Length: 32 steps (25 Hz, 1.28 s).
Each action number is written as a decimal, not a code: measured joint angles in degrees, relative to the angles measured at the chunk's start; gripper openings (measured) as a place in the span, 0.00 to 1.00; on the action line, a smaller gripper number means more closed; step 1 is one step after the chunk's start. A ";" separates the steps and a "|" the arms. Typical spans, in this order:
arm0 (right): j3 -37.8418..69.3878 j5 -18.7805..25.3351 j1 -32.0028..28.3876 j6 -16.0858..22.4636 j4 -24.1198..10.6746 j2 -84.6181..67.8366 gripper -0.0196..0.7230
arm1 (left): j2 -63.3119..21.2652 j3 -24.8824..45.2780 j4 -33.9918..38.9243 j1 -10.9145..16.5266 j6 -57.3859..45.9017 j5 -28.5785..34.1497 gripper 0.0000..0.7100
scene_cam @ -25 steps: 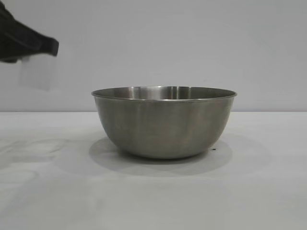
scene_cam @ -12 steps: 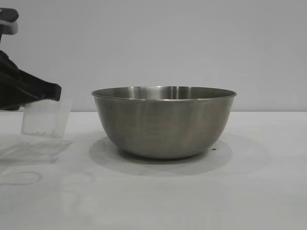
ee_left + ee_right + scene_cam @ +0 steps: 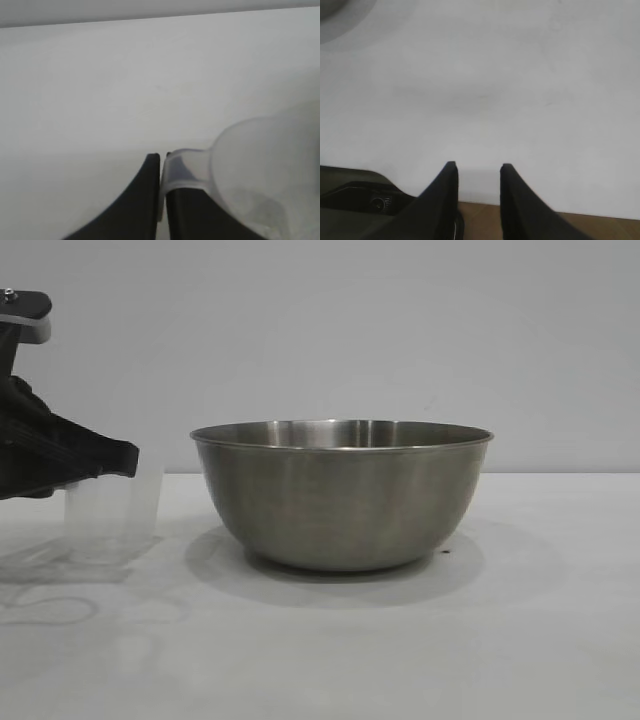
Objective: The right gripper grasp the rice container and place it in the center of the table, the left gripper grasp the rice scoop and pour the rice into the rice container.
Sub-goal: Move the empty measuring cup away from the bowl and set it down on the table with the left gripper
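We note surface point(image 3: 520, 640) nearest, bowl point(image 3: 342, 495) at its centre, scoop point(image 3: 112, 515) upright just left of bowl, apart, left gripper point(image 3: 161, 167) jaws clenched on scoop handle, right gripper point(image 3: 478, 172) jaws parted, holding nothing.

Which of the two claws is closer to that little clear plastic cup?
Left. The left gripper is shut on the rice scoop by its handle. The right gripper hangs open over bare table, no scoop near.

The white table point(image 3: 520, 640) carries the rice container point(image 3: 340, 500) and the rice scoop point(image 3: 110, 525).
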 joint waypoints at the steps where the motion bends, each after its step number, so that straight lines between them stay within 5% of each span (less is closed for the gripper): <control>1: 0.00 0.00 0.00 0.00 0.00 0.00 0.31 | 0.00 0.00 0.50 0.34 -0.42 0.00 0.00; 21: 0.00 0.00 0.00 0.00 0.00 0.00 0.31 | 1.70 0.00 0.85 0.90 -3.72 0.00 0.00; 22: 0.00 0.00 0.00 0.00 0.00 0.00 0.31 | 1.70 0.00 0.85 0.90 -3.79 0.00 0.07; 27: 0.00 0.00 0.00 0.00 0.00 0.00 0.31 | 1.70 0.00 0.85 0.90 -3.90 0.00 0.07; 29: 0.00 0.00 0.00 0.00 0.00 0.00 0.31 | 1.70 0.00 0.97 0.90 -3.90 0.00 0.17; 32: 0.00 0.00 0.00 0.00 0.00 0.00 0.31 | 1.70 0.00 1.09 0.90 -3.90 0.00 0.15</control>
